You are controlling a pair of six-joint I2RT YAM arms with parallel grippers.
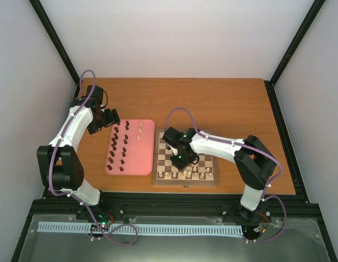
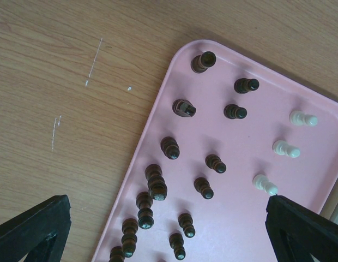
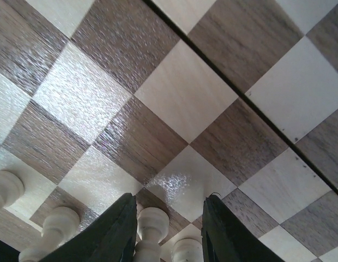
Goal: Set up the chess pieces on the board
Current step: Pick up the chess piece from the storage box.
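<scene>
You have one board (image 1: pixel 208 162) and one pink tray (image 1: pixel 144 158). On that tray, your left wrist view shows three cream-white pieces (image 2: pixel 286 148) and roughly thirteen dark brown pieces (image 2: pixel 170 147).

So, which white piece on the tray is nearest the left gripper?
The lowest white piece in the wrist view, by a finger of the left gripper; the others stand farther off.

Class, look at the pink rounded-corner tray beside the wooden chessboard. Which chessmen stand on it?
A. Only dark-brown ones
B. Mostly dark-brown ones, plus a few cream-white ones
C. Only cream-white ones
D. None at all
B: the pink rounded-corner tray carries many dark-brown peg-like chessmen and a few cream-white chessmen along one side.
</scene>
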